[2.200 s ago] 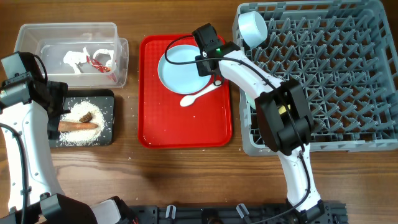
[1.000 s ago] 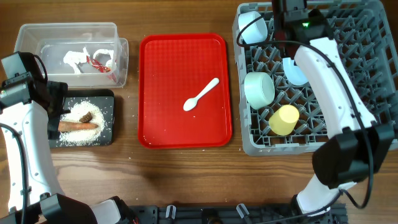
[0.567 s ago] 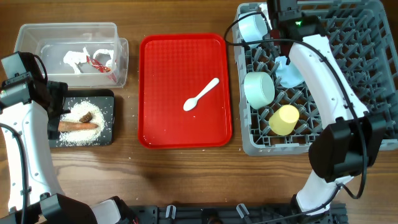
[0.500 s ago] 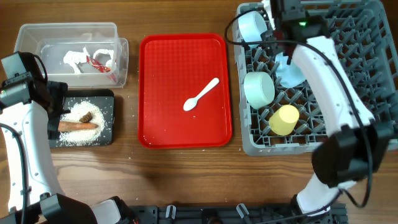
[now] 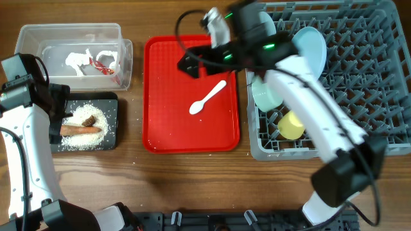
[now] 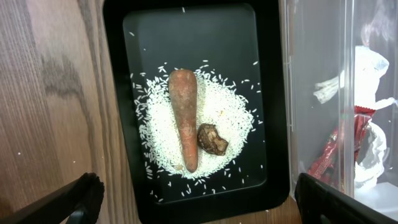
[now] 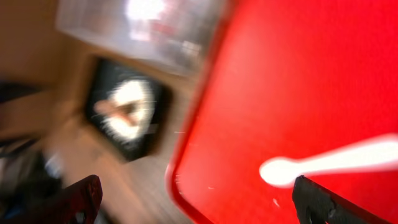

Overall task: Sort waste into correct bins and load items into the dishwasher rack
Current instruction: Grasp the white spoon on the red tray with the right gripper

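The white spoon (image 5: 207, 97) lies on the red tray (image 5: 160, 128). My right gripper (image 5: 187, 63) hovers open and empty over the tray's upper part; its wrist view is blurred and shows the spoon (image 7: 336, 163) ahead. In the grey rack (image 5: 366, 83) the light blue plate (image 5: 309, 46) stands on edge, beside the mint bowl (image 5: 262, 96) and yellow cup (image 5: 292, 125). My left gripper (image 6: 202, 205) is open above the black tray (image 6: 115, 93), which holds rice (image 6: 227, 118), a carrot-like stick (image 6: 183, 115) and a brown lump (image 6: 212, 138).
The clear tub (image 5: 70, 54) at the back left holds white scraps (image 5: 80, 61) and the red wrapper (image 6: 333, 152). The right arm stretches from the front right across the rack's left side, hiding part of the bowls. Bare wood runs along the front.
The right gripper opened and let go of the plate, which now stands in the rack. It then swung left over the red tray. The left arm stayed put.
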Action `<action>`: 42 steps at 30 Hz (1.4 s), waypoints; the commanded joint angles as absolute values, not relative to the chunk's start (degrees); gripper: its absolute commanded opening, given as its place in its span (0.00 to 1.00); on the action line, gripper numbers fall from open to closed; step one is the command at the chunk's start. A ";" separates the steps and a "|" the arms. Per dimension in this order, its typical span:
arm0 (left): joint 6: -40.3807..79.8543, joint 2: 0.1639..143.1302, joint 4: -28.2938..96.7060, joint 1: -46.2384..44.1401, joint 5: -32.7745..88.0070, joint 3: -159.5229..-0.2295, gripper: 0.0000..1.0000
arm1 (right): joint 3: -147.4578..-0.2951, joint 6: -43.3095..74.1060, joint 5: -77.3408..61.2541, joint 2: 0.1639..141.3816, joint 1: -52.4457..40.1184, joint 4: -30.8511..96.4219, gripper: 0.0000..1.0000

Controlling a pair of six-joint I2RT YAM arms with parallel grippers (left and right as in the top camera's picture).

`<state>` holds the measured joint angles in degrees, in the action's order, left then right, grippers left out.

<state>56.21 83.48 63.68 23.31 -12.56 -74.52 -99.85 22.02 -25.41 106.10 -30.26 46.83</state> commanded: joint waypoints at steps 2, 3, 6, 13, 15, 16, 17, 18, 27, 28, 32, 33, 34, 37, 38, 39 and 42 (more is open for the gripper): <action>55.70 83.66 63.72 23.49 -13.08 -74.78 1.00 | -99.61 48.05 -1.23 111.48 -36.97 49.78 1.00; 55.70 83.66 63.72 23.49 -13.08 -74.78 1.00 | -99.61 49.10 -1.26 112.86 -37.87 50.52 1.00; 55.70 83.66 63.72 23.49 -13.08 -74.78 1.00 | -99.61 57.06 -1.54 118.56 -39.70 54.06 0.89; 55.70 83.66 63.72 23.49 -13.08 -74.78 1.00 | -99.59 60.40 -5.80 128.81 -39.97 55.16 0.73; 55.70 83.66 63.72 23.49 -13.10 -74.78 1.00 | -99.59 60.36 -5.80 129.69 -39.97 54.37 0.72; 55.72 83.66 63.72 23.49 -13.08 -74.78 1.00 | -99.59 60.36 -5.91 129.97 -39.97 54.54 0.68; 55.70 83.66 63.72 23.49 -13.08 -74.78 1.00 | -99.48 60.14 -6.02 130.39 -39.97 54.68 0.63; 55.70 83.66 63.72 23.49 -13.08 -74.78 1.00 | -99.13 60.18 -6.02 130.85 -39.97 54.61 0.62; 55.70 83.66 63.72 23.49 -13.08 -74.78 1.00 | -98.87 60.12 -1.10 130.96 -39.97 53.91 0.57; 55.70 83.66 63.72 23.49 -13.10 -74.78 1.00 | -98.87 60.10 0.36 130.96 -39.94 54.24 0.57; 55.70 83.66 63.72 23.49 -13.08 -74.78 1.00 | -98.87 60.03 3.18 130.96 -39.90 54.24 0.57; 55.72 83.66 63.72 23.49 -13.10 -74.78 1.00 | -98.87 60.05 3.18 130.96 -39.90 54.24 0.55; 55.70 83.66 63.72 23.49 -13.08 -74.78 1.00 | -98.87 59.99 3.18 130.96 -39.90 54.28 0.36; 55.70 83.66 63.72 23.49 -13.08 -74.78 1.00 | -98.87 59.96 3.01 130.96 -39.92 54.50 0.05; 55.70 83.66 63.72 23.49 -13.08 -74.78 1.00 | -98.87 59.96 3.01 130.96 -39.92 54.46 0.04; 55.70 83.66 63.72 23.49 -13.10 -74.78 1.00 | -98.87 59.96 2.98 130.96 -39.92 54.46 0.04; 55.72 83.66 63.72 23.49 -13.08 -74.78 1.00 | -98.87 58.41 2.00 130.96 -39.90 54.28 0.17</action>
